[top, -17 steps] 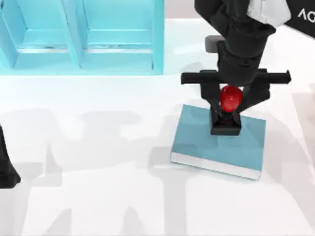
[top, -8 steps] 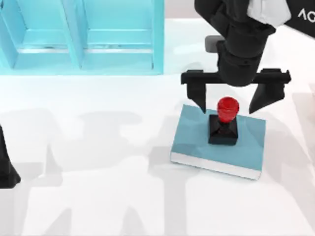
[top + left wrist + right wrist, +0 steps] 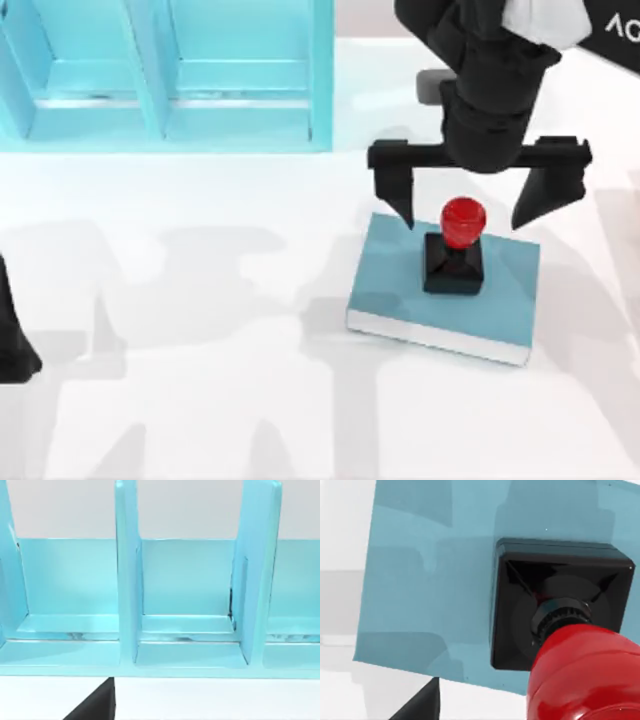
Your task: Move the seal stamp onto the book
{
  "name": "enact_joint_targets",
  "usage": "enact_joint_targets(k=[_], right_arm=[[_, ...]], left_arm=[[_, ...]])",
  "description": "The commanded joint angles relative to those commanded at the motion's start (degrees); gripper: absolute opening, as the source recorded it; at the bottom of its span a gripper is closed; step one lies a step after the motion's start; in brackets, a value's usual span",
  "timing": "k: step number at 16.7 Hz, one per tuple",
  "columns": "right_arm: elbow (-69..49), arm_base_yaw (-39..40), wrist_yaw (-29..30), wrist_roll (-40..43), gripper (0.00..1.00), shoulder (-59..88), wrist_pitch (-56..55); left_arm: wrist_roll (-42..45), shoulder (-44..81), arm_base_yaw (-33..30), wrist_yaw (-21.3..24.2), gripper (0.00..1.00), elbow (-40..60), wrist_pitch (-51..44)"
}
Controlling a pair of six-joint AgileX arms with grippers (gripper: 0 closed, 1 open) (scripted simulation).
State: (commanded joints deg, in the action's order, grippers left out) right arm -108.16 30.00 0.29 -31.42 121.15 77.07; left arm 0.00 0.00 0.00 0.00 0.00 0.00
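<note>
The right end effector [image 3: 465, 205] hung above the far edge of the book [image 3: 400, 280], its two fingers [image 3: 398, 192] spread wide apart and gripping nothing. The fingertips stood to either side of the red knob without touching it.

The seal stamp [image 3: 455, 250] stood upright on the book, black square base flat on the teal cover, red knob uppermost. It sat toward the far, right part of the cover, clear of all edges. In the right wrist view the seal stamp [image 3: 560, 630] appeared from directly above, its base resting fully on the book [image 3: 430, 580], with one dark fingertip [image 3: 420, 705] visible at the frame border.

The book lay flat on the white desk [image 3: 200, 400], right of centre, white page edges facing the near side and slightly rotated relative to the desk edge.

A light-blue shelf unit [image 3: 170, 80] with open compartments occupied the far left of the desk, well apart from the book. The left wrist view faced the shelf unit [image 3: 190, 630].

The left arm [image 3: 12, 345] was parked at the left edge of the desk; the state of its end effector cannot be told
</note>
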Motion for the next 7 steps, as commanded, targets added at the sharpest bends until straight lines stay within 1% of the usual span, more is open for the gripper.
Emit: enact_joint_targets(k=[7], right_arm=[[-6.48,-0.07,-0.01,0.07,1.0,0.31,6.04]], left_arm=[[0.0,0.0,0.0,0.0,1.0,0.0,0.0]])
